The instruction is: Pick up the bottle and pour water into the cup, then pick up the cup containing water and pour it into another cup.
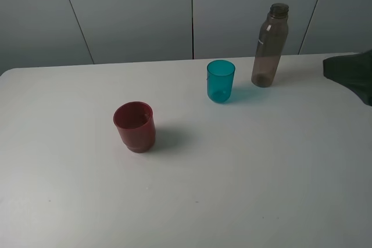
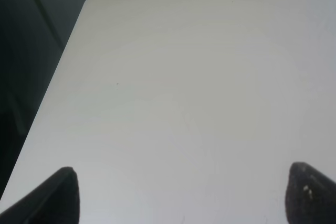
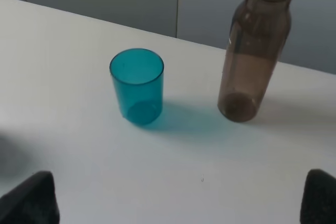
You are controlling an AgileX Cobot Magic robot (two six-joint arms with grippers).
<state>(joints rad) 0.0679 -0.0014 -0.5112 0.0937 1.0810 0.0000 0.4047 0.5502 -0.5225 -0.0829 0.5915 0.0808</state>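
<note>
Exterior high view is showing the bottle (image 1: 269,46) standing upright and capless at about one o'clock on the white table (image 1: 244,190), with the teal cup (image 1: 221,81) just beside it toward the centre and the red cup (image 1: 134,126) sitting well apart at about nine o'clock; a dark piece of the right arm (image 1: 351,74) is entering at three o'clock, clear of everything. Left wrist view is showing the left gripper (image 2: 181,195) with its fingertips spread wide over bare table, holding nothing, none of the task's things in sight. Right wrist view is showing the right gripper (image 3: 178,198) with its fingers wide apart and empty, looking toward the bottle (image 3: 255,51) and the teal cup (image 3: 137,85), which are standing near each other but not touching. Judging from this, the bottle grasp is not yet begun. To do it well, the right gripper should be approaching level, centring the bottle's straight body between the fingers below the shoulder, keeping its inner finger clear of the teal cup, and closing firmly without tilting such a tall, slim thing.
</note>
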